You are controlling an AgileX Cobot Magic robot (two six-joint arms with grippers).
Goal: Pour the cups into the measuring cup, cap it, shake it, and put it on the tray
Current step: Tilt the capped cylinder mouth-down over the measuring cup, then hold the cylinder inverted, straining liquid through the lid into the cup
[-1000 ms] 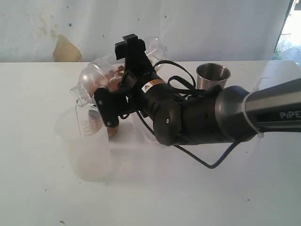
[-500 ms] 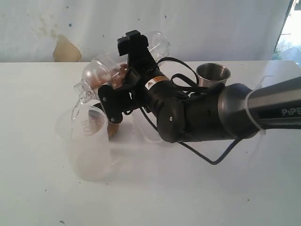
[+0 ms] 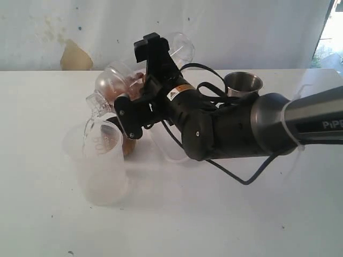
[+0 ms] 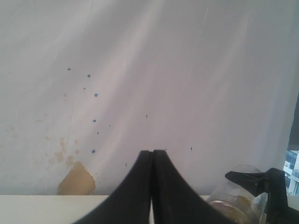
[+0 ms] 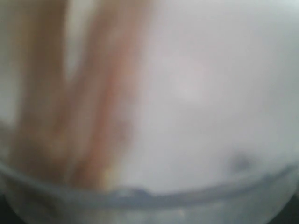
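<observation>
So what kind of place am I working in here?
Probably a makeshift test bench, not a kitchen: a plain white table, a stained white wall behind it, and loose vessels such as the frosted beaker and steel tumbler.

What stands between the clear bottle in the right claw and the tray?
Nothing visible: the clear bottle hangs tilted in the right claw, and the tray lies lower down, partly under that arm.
</observation>
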